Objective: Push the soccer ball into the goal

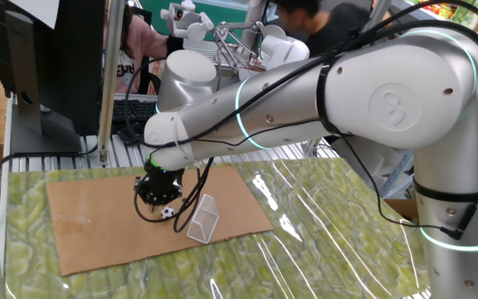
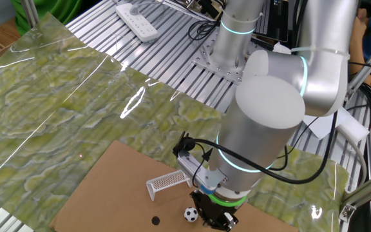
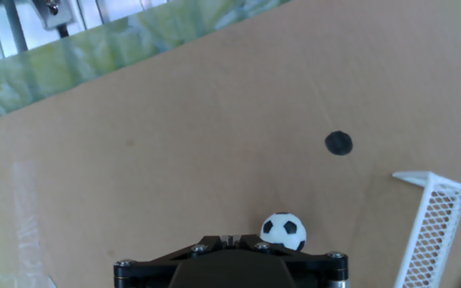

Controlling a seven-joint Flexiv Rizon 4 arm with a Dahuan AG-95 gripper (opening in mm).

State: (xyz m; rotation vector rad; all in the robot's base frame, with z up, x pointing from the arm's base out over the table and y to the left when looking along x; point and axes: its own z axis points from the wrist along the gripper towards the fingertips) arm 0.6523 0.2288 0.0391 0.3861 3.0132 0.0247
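The soccer ball [image 3: 283, 230] is a tiny white ball with black patches on the brown cardboard sheet [image 3: 174, 120]. In the hand view it sits just to the right of my gripper's tip [image 3: 229, 240]. My gripper is shut, fingers pressed together, low over the cardboard, holding nothing. The goal [image 3: 430, 220], a small white frame with netting, stands at the right edge, apart from the ball. In one fixed view the ball [image 1: 167, 213] lies between my gripper [image 1: 158, 193] and the goal [image 1: 204, 218]. The other fixed view shows the ball [image 2: 190, 214], goal [image 2: 168, 182] and gripper [image 2: 212, 216].
A small flat dark round spot [image 3: 338, 142] marks the cardboard beyond the ball. The cardboard [image 1: 98, 216] lies on a green patterned table cover [image 1: 322, 241]. A monitor stand [image 1: 44, 124] and keyboard stand behind the table. A power strip [image 2: 136, 20] lies on the metal slats.
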